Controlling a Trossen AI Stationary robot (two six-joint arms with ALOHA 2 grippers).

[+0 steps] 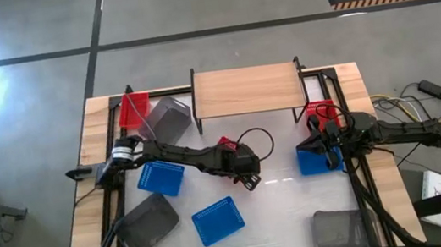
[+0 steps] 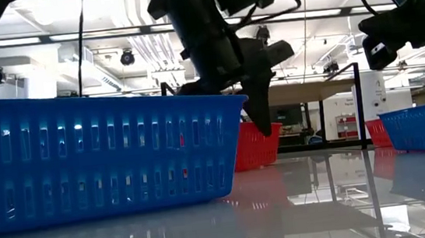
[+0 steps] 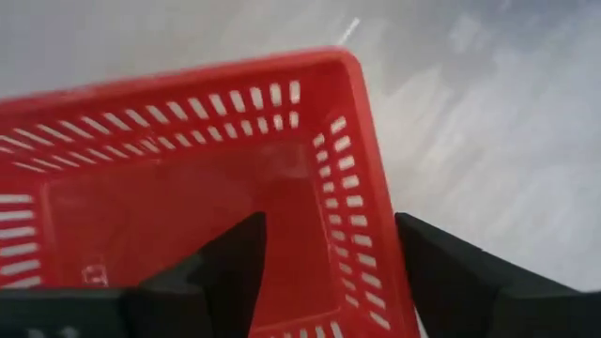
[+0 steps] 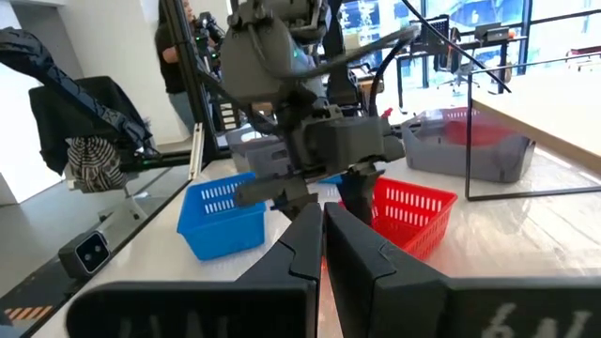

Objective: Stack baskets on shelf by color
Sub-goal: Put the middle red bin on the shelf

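A red basket stands on the white tabletop in front of the shelf, showing as a red patch under the left arm. My left gripper is open and hovers over it, one finger inside and one finger outside its side wall, with no touch visible. My right gripper is shut and empty, raised above a blue basket near the table's right edge. Other baskets lie scattered on their bases.
Behind the right gripper sits a red basket. At the far left are a red basket and a grey one. Blue baskets and grey ones lie nearer. A person stands beyond the table.
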